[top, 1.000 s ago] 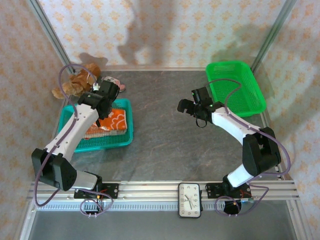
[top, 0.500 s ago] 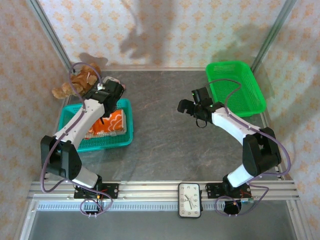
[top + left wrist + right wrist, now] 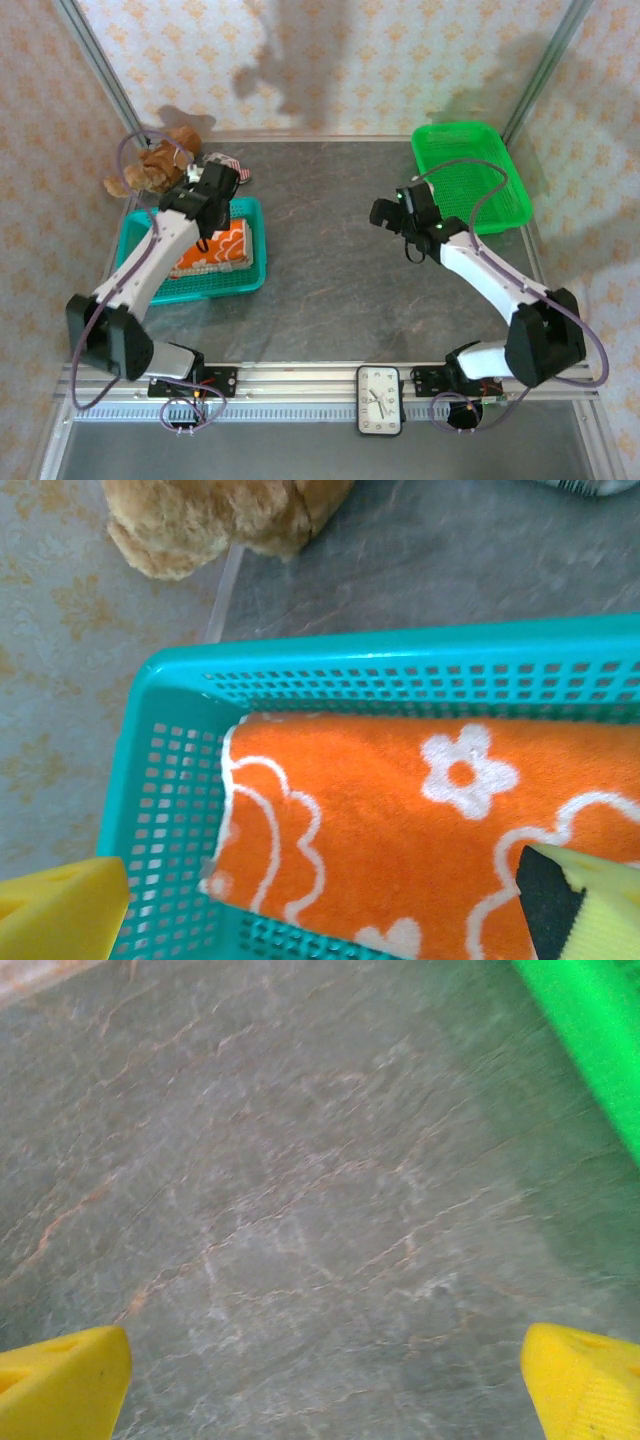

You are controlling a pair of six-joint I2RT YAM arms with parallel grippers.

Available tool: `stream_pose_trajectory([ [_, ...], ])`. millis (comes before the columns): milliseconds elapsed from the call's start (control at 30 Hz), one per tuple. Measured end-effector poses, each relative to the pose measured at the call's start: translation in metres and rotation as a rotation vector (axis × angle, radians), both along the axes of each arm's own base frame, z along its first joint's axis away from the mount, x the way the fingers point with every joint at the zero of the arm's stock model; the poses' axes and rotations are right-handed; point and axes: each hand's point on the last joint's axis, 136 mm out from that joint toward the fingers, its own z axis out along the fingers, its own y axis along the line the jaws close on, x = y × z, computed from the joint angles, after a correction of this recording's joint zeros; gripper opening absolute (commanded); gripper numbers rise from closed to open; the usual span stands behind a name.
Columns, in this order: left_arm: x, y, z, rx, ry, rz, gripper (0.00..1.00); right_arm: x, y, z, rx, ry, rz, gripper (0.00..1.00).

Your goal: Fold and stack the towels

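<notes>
Orange terry with white flower and cloud outlines makes up the top of the towels [image 3: 213, 248], which we see lying folded inside the teal basket [image 3: 135, 228] at the left side of the table [image 3: 330, 280]. In the overhead view paler cream layers show under the orange one along the near edge of the pile, so we read it as a stack, though we cannot count the pieces. From the left wrist view the orange towel [image 3: 400, 820] lies along the basket's far wall [image 3: 400, 675], with a strip of open mesh floor to its left. The left gripper [image 3: 212, 198] hangs above the far part of the basket with its jaws spread wide and nothing between them; in its own camera the left gripper [image 3: 325, 910] has one yellow fingertip over the basket's left corner and the other over the towel's right portion, and we cannot tell whether that one touches the cloth. The right gripper [image 3: 396, 226] is well apart from the towels, over bare stone-patterned table near the green basket [image 3: 455, 130], its jaws likewise released and holding nothing; from the right wrist view the right gripper [image 3: 322, 1385] shows only grey table [image 3: 300, 1160] between its fingertips, with the green basket's edge [image 3: 590, 1030] at the upper right. Behind the teal basket sit a brown teddy bear [image 3: 150, 165] and, just beside it, a small striped shoe [image 3: 228, 166]. A clock [image 3: 380, 400] rests on the rail between the arm bases.
</notes>
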Motion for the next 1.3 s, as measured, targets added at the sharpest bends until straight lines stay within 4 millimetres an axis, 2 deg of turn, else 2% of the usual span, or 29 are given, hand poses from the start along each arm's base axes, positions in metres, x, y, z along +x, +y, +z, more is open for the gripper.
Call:
stream_pose_trajectory([
  [133,-0.011,-0.001,0.005,-0.075,-0.224,-0.017,1.0,-0.007,-0.028,0.015,-0.112,-0.099,-0.052,0.99],
  [233,-0.016,0.0,-0.011,-0.091,-0.333,-0.034,1.0,-0.014,-0.05,0.018,-0.204,-0.179,-0.092,0.99],
  [300,-0.018,0.003,-0.026,-0.067,-0.365,-0.038,1.0,-0.021,-0.069,0.012,-0.28,-0.236,-0.117,0.99],
  [400,-0.016,0.013,-0.048,-0.002,-0.359,-0.023,1.0,-0.029,-0.099,-0.012,-0.379,-0.232,-0.16,0.99],
  [500,-0.003,0.021,-0.058,0.048,-0.349,0.0,1.0,-0.031,-0.128,-0.029,-0.436,-0.208,-0.224,0.99],
  [567,0.009,0.024,-0.071,0.069,-0.329,0.013,1.0,-0.027,-0.138,-0.034,-0.46,-0.216,-0.247,0.99],
  [667,0.022,0.026,-0.093,0.083,-0.316,0.016,1.0,-0.013,-0.139,-0.041,-0.476,-0.233,-0.251,0.99],
  [833,0.038,0.024,-0.115,0.064,-0.352,-0.013,1.0,0.008,-0.139,-0.067,-0.513,-0.235,-0.225,1.0],
  [933,0.046,0.027,-0.12,0.019,-0.413,-0.023,1.0,0.014,-0.144,-0.071,-0.488,-0.279,-0.226,1.0],
  [1100,0.043,0.022,-0.128,-0.05,-0.505,-0.072,1.0,0.012,-0.155,-0.086,-0.41,-0.333,-0.214,0.99],
  [1200,0.045,0.018,-0.132,-0.069,-0.508,-0.091,1.0,0.012,-0.152,-0.098,-0.393,-0.301,-0.184,1.0],
  [1300,0.05,0.017,-0.123,-0.079,-0.553,-0.098,1.0,0.024,-0.151,-0.088,-0.367,-0.327,-0.185,0.99],
])
